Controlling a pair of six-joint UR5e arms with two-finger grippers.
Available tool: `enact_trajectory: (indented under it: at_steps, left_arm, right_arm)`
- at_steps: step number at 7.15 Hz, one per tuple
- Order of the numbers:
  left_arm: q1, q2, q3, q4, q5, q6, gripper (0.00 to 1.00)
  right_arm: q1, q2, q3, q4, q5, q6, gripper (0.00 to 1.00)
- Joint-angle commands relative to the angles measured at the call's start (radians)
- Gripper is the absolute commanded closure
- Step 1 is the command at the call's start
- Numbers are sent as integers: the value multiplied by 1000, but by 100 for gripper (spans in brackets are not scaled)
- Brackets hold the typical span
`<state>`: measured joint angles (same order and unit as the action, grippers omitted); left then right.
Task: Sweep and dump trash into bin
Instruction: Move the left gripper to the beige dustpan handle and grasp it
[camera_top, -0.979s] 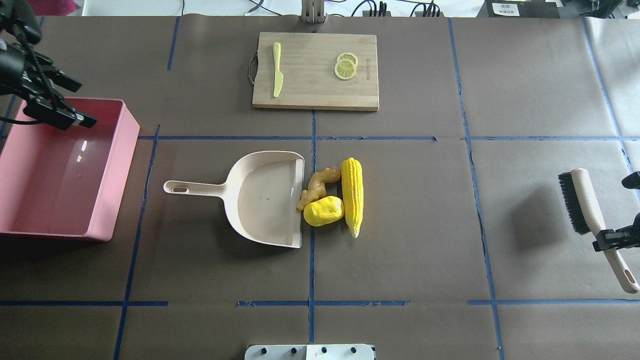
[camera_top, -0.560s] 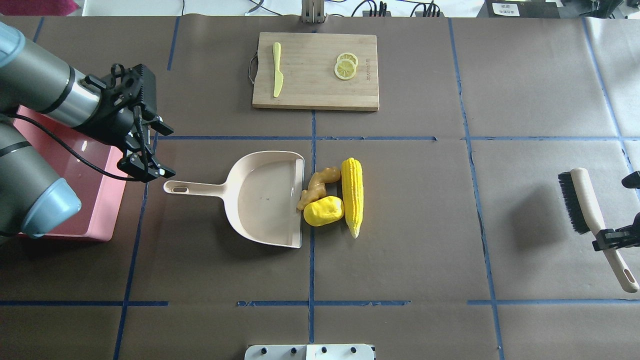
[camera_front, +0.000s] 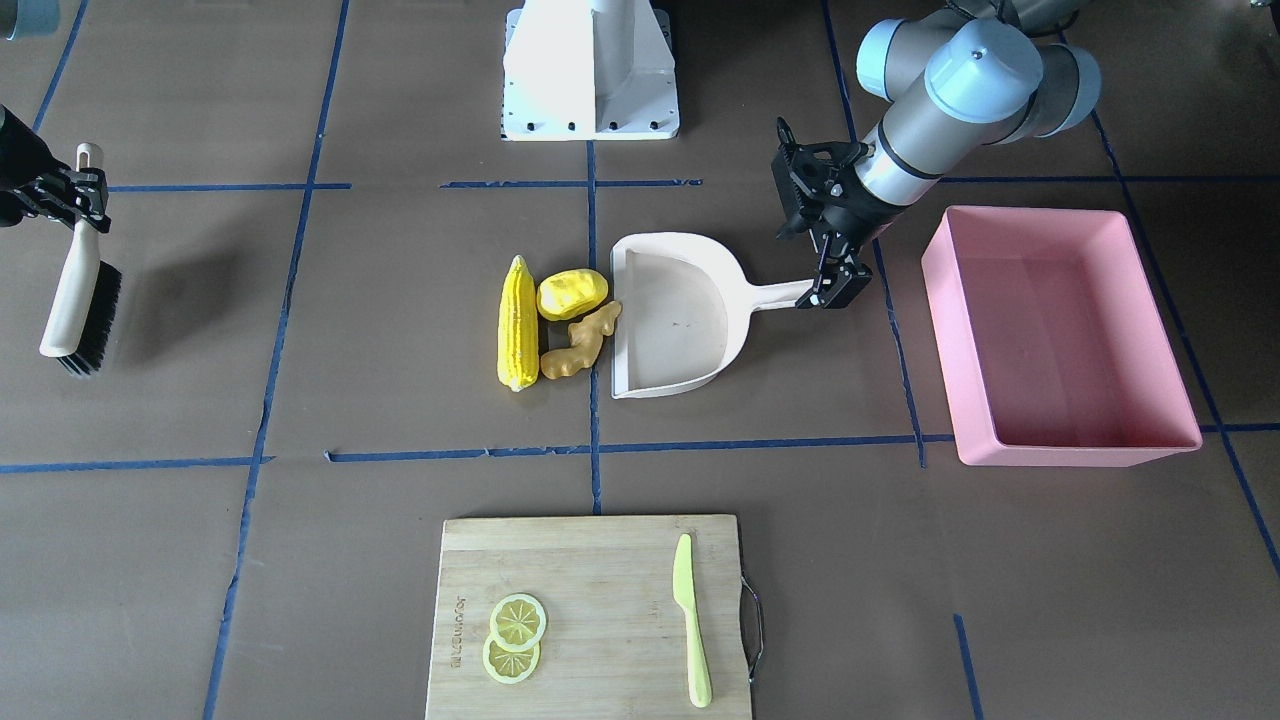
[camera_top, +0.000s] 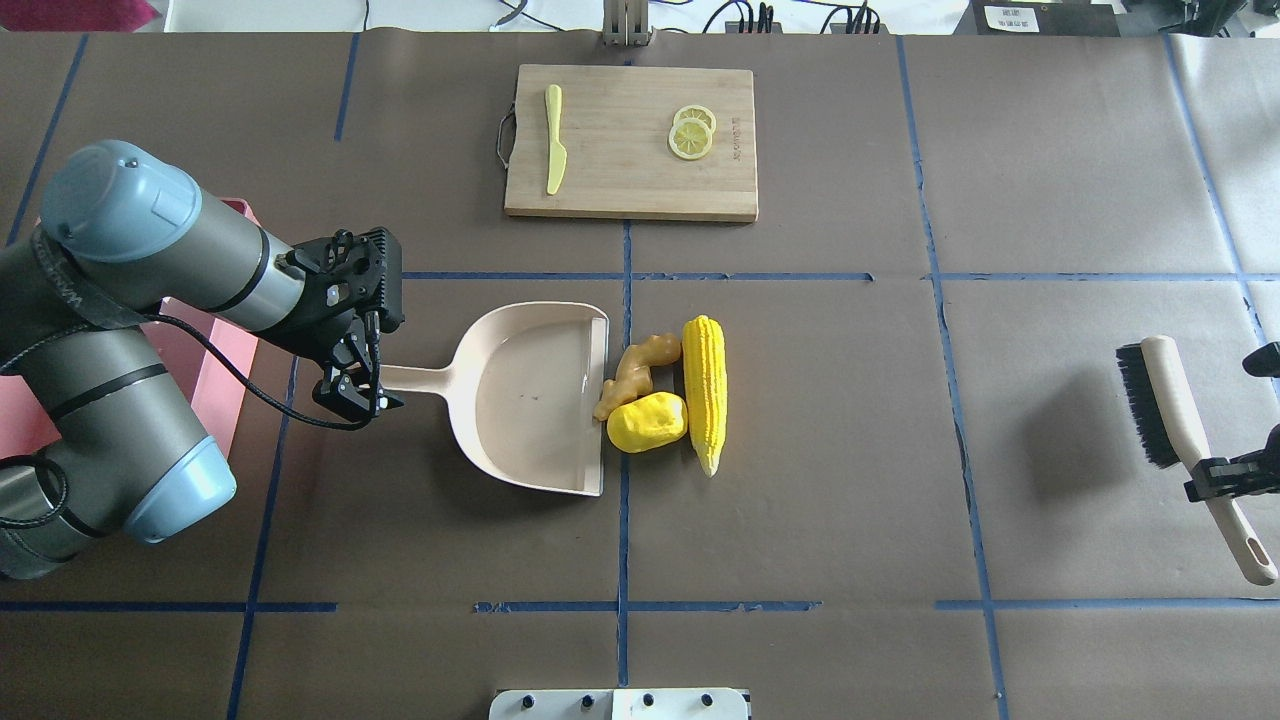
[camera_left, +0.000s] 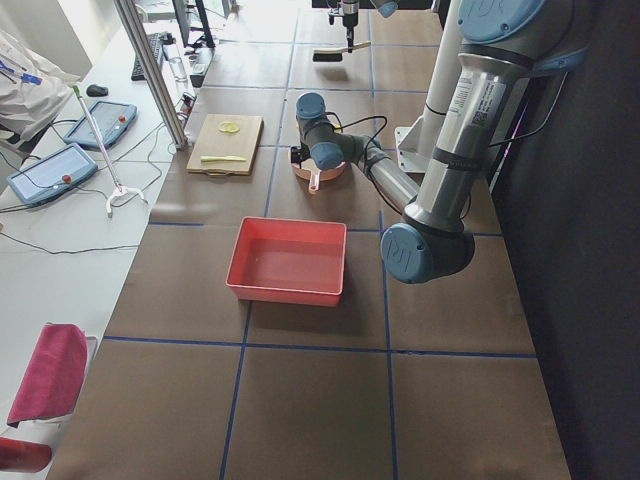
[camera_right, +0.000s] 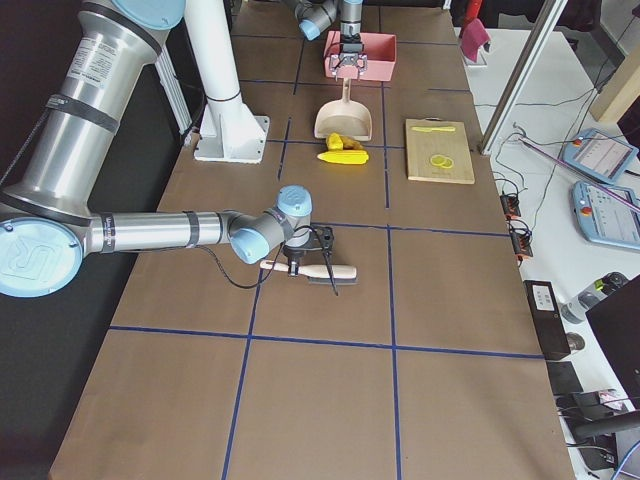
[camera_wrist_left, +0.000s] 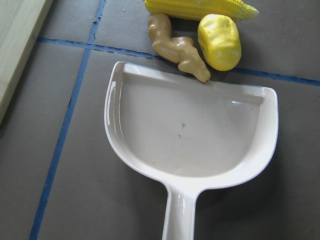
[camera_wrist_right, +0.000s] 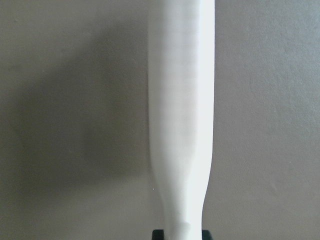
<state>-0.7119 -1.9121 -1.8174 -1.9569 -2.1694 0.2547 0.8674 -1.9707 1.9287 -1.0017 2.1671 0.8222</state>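
The brush (camera_top: 1165, 405) is clamped by the right gripper (camera_top: 1214, 478); the dustpan (camera_top: 530, 395) handle is below the left gripper (camera_top: 352, 385), grip or contact untellable, trash (camera_top: 648, 422) at 3 o'clock.

The worktop (camera_top: 850, 500) is dull brown, crossed by a grid of blue tape lines (camera_top: 622, 560). The dustpan (camera_top: 530, 400) is pale beige. At its open edge lie a bright yellow corn cob (camera_top: 704, 390) patterned with rows of kernels, a plain yellow lump (camera_top: 647, 422) and a tan-orange ginger root (camera_top: 632, 372). Beyond the dustpan's handle the bin (camera_front: 1080, 452) is pink. Elsewhere around the dustpan, a light wood-grain board (camera_top: 620, 170) carries pale yellow lemon slices (camera_top: 692, 133) and a light-green knife (camera_top: 554, 140), and the brush (camera_top: 1170, 390) has a cream handle and black bristles. The left tool (camera_top: 352, 392) and right tool (camera_top: 1215, 478) are black.
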Motion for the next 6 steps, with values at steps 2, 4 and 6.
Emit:
enact_trajectory:
  at_steps: [2,4,6]
  left_arm:
    - [23,-28,107,-106,5,-3,0]
    - [23,-42,148,-138,5,-3,0]
    - [66,-42,150,-138,25,-5,0]
  right_arm:
    - [-1,3,-2,0,0,-2,100]
    - [-1,1,-2,2,0,-2,100]
    - [-1,1,-4,2,0,-2,100]
